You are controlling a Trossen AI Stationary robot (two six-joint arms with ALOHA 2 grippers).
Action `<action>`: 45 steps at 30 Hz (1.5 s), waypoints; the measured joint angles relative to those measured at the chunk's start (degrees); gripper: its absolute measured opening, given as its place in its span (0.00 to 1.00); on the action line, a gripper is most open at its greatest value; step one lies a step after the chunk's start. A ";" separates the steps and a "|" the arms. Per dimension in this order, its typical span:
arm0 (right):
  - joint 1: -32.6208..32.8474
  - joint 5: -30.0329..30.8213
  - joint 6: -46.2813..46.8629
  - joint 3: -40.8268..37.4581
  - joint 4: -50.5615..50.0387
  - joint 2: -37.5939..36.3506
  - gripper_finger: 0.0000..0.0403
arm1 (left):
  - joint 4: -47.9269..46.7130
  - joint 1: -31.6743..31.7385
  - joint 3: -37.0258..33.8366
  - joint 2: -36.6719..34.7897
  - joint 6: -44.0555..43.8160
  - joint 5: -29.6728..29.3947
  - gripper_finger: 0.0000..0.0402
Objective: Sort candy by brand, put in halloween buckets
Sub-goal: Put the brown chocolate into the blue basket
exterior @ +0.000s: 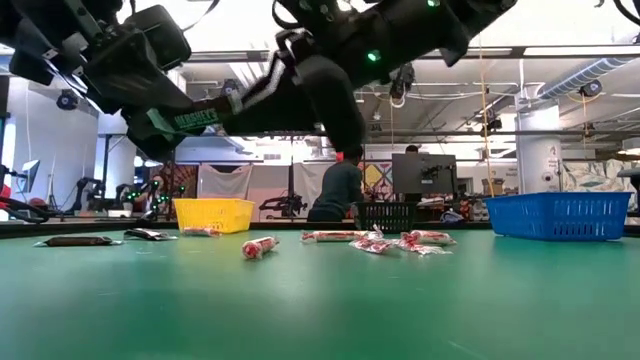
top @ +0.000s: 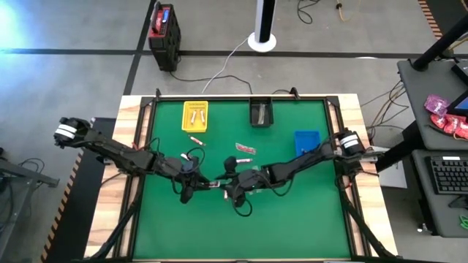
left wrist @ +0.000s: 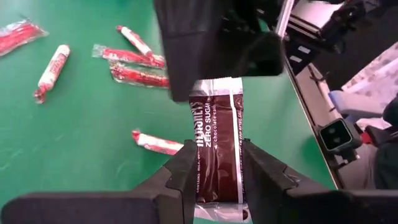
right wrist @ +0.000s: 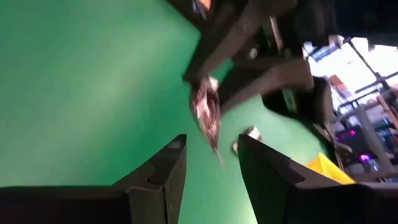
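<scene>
Roughly half remains: left fingers clamp a brown bar; right fingers apart; red candies lie around the middle of the table.

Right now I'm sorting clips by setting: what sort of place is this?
Probably a robotics lab or workshop: a green-topped table on a grey concrete floor with trailing cables, a side desk with a keyboard, and, in the low view, exposed ceiling ducts and a person at a monitor.

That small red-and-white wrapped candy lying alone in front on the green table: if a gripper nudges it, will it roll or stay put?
The red-and-white candy looks round-bodied, so a sideways nudge would probably roll it. Its twisted wrapper ends may stop it soon. It looks small and probably light, so it could skid on the green table rather than resist.
</scene>
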 joint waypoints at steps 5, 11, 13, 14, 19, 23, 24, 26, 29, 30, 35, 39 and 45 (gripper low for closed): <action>0.00 -0.49 -0.06 0.34 -0.07 0.08 0.31 | 0.53 0.08 0.04 0.69 0.45 -0.04 0.21; 0.02 -0.62 -1.52 0.29 -0.41 -0.12 0.11 | 0.36 0.27 0.02 0.70 0.78 -0.28 0.21; 0.02 -0.71 -2.39 0.28 -0.46 -0.12 0.05 | 0.43 0.28 0.02 0.70 1.19 -0.28 0.21; 0.02 -0.70 -2.39 0.27 -0.46 -0.14 0.04 | 0.48 0.28 0.02 0.69 1.41 -0.28 0.21; -0.10 0.14 -1.85 0.27 -2.20 -0.77 0.02 | 0.25 0.24 0.12 0.68 -0.22 -3.27 0.25; -0.26 0.07 0.75 0.40 -5.98 -2.40 0.02 | -0.67 0.30 0.37 0.63 2.27 -4.95 0.37; -0.28 0.15 1.83 0.40 -7.12 -2.99 0.02 | -0.67 0.30 0.37 0.63 3.25 -5.33 0.40; -0.36 1.39 3.72 0.40 -11.21 -4.53 0.02 | -0.83 0.30 0.37 0.52 5.47 -5.34 0.46; -0.78 6.06 7.94 0.40 -19.64 -7.53 0.02 | -1.63 0.41 0.37 -0.04 7.97 -5.33 0.54; -1.02 7.72 9.83 0.40 -23.91 -8.81 0.02 | -1.84 0.56 0.37 -0.22 8.28 -5.47 0.55; -3.14 19.94 24.44 0.42 -48.25 -15.60 0.02 | -2.94 0.95 0.37 -1.06 8.30 -5.88 0.58; -5.58 31.70 51.08 0.40 -73.26 -20.78 0.02 | -2.78 0.96 0.37 -1.35 7.24 -6.43 0.58; -9.74 25.79 100.67 -0.53 -104.71 -26.79 0.02 | -2.63 1.33 0.39 -1.44 7.03 -10.95 0.57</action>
